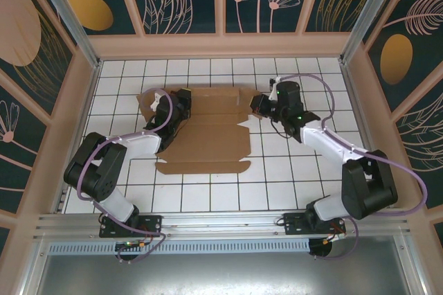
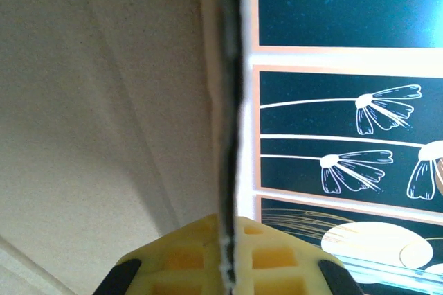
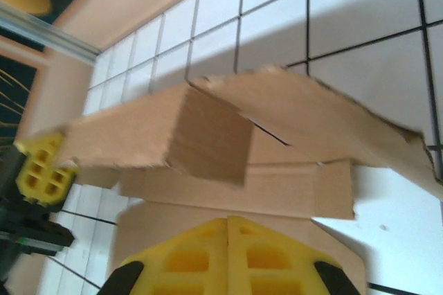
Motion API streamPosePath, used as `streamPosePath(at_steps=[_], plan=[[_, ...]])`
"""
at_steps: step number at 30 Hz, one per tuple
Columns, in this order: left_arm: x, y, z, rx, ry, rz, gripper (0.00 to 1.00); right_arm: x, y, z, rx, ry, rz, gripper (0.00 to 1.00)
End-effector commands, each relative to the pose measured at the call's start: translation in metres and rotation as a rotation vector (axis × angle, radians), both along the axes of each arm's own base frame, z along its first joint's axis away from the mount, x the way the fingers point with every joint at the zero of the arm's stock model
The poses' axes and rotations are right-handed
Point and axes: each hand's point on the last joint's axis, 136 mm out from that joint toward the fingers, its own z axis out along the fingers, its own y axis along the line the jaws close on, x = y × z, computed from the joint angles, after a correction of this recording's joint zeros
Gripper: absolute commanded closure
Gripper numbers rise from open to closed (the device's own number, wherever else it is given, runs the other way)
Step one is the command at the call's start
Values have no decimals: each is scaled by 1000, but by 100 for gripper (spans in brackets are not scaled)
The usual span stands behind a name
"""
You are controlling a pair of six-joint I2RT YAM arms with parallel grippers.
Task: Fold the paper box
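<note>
**A:** Top cam. Where's the paper box (image 1: 204,132)?

**B:** Mid-table (image 1: 291,184) on the white tiles. Brown card, mostly flat, flaps out. The left gripper (image 1: 181,104) is at its far-left corner and the right gripper (image 1: 257,106) at its far-right edge.

**A:** Left wrist cam?

**B:** Pads (image 2: 270,260) clamped tight on a thin card edge (image 2: 228,136) (it runs straight up from betw. the yellow pads). Pale card face on one side, flower wall panel (image 2: 346,101) on the other.

**A:** Right wrist cam?

**B:** Yellow pads (image 3: 187,260) pressed fully together w/ card lying just beyond. Can't tell if any is nipped. One box wall (image 3: 138,136) stands raised ahead, w/ a flap (image 3: 325,122) leaning beside it. The left gripper's pad (image 3: 41,170) is at the wall's other end.
</note>
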Motion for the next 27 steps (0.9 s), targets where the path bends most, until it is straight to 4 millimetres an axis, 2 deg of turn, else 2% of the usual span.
streamPosePath(at_steps=[1, 5, 9, 12, 16, 21, 23, 27], plan=[[-9, 1, -36, 66, 124, -8, 100, -13, 1, -50, -171, 57, 4, 100], [-9, 1, -37, 72, 132, -9, 100, 1, 0, -80, -247, 95, -30, 100], [-9, 1, -36, 76, 136, -9, 100, 25, -15, -110, -328, 146, -94, 100], [-9, 0, -35, 78, 136, -14, 100, 40, -24, -118, -327, 145, -122, 100], [-9, -1, -37, 70, 142, -15, 100, 49, -24, -136, -344, 171, -110, 100], [-9, -1, -38, 69, 143, -15, 100, 47, -3, -143, -238, 171, -42, 100], [-9, -2, -39, 66, 144, -18, 100, 45, 7, -140, -186, 164, -12, 100], [-9, -2, -38, 68, 141, -19, 100, 39, 22, -121, -123, 107, 23, 100]])
